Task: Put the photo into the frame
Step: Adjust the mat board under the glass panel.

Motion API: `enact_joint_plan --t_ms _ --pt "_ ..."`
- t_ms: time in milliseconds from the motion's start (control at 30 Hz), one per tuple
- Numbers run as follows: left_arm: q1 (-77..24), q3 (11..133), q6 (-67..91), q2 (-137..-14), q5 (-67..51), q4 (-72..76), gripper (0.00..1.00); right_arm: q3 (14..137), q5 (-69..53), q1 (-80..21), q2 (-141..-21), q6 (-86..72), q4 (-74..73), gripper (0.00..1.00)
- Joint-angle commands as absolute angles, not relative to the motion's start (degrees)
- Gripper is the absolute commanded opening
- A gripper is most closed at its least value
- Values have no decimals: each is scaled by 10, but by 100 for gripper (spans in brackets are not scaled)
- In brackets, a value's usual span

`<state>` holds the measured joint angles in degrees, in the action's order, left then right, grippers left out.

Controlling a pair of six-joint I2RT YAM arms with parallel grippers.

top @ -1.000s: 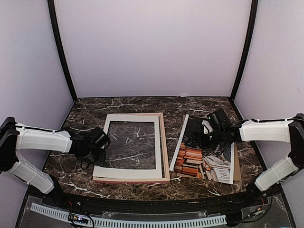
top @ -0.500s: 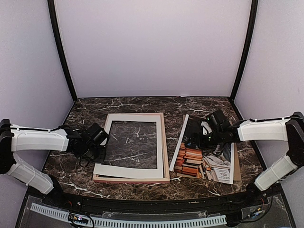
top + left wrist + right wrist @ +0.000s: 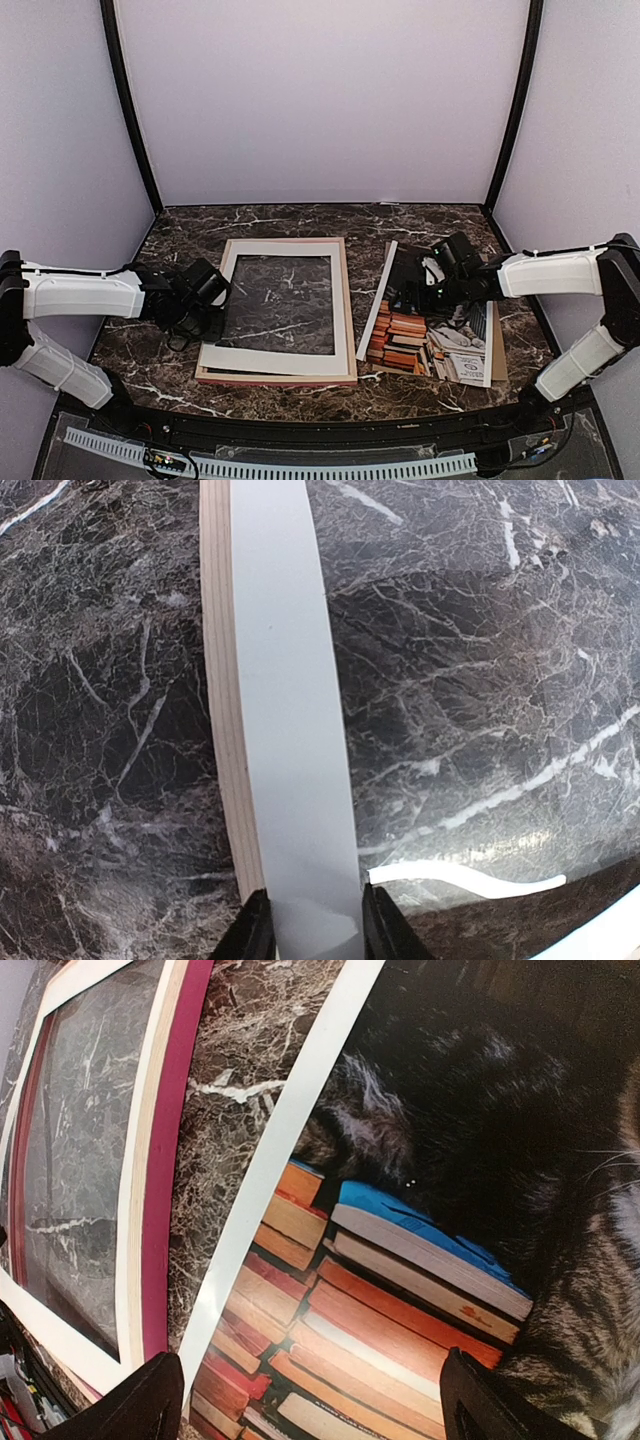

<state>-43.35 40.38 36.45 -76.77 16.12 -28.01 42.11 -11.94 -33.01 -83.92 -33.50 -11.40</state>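
Wood frame [image 3: 346,300]: reverse up, left-centre; my left gripper [image 3: 318,935] pinches its white mat [image 3: 290,730].
Photo [image 3: 430,345]: face up alongside; right gripper [image 3: 320,1405] spread above.
Step, I judge: squaring the mat; next needs a photo-edge pinch.

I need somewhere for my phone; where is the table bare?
The widest bare marble runs along the back wall, behind the frame and the photo. A thin strip lies between those two, another along the near edge. The left tool crowds the frame's left side, the right tool hovers over the photo.
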Motion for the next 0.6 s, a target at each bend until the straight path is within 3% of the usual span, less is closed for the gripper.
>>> enact_joint_plan --t_ms 0,333,567 --pt "-437 413 372 -765 151 -281 31 433 -121 -336 -845 -334 -90 90" --pt "-442 404 380 -776 148 -268 37 425 -121 -336 -847 -335 -85 90" --pt "-443 408 376 -780 153 -270 49 422 -122 -337 -848 -336 -83 90"
